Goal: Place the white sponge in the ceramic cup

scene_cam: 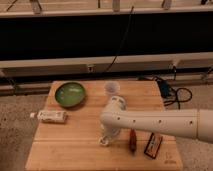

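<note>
The ceramic cup [112, 88] stands upright at the back middle of the wooden table [75, 150]. My white arm reaches in from the right. The gripper [107, 138] points down at the table's front middle, well in front of the cup. A small pale patch right under the gripper [103, 142] may be the white sponge. The gripper hides most of it, so I cannot tell whether it is held or lying on the wood.
A wide green bowl [70, 94] sits at the back left. A white printed tube package [51, 116] lies at the left edge. A reddish-brown stick [133, 140] and a dark packet [153, 144] lie to the gripper's right. Cables [172, 92] lie on the floor to the right of the table.
</note>
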You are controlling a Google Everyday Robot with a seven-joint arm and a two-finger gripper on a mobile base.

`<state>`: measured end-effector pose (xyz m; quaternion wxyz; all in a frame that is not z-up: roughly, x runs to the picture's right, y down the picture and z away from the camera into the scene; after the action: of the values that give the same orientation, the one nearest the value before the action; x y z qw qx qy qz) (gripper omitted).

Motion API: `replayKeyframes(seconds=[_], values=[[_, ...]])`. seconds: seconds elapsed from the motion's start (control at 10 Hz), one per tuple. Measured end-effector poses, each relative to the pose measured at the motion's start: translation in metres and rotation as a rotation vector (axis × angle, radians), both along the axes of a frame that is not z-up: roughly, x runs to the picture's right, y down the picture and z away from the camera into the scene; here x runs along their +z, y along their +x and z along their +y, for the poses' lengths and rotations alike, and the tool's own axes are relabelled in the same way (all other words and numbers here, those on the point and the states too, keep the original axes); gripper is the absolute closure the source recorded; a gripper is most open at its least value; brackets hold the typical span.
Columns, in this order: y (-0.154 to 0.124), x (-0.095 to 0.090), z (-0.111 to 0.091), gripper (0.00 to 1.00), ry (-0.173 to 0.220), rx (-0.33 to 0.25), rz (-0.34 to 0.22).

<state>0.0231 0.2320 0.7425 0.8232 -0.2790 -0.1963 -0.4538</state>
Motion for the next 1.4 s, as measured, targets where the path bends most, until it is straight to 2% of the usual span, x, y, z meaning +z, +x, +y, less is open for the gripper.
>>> replayKeyframes(seconds=[0.2,0.4,0.9,1.1,1.4], values=[[0.005,-0.006,-0.037,1.00,0.016,0.009,0.005],[0.007,-0.004,-0.064,1.00,0.028,0.009,0.007],[0.018,0.005,-0.147,1.00,0.083,0.003,0.030],[0.025,-0.004,-0.179,1.00,0.102,-0.001,0.035],[0.034,-0.008,-0.203,1.00,0.114,-0.003,0.044]])
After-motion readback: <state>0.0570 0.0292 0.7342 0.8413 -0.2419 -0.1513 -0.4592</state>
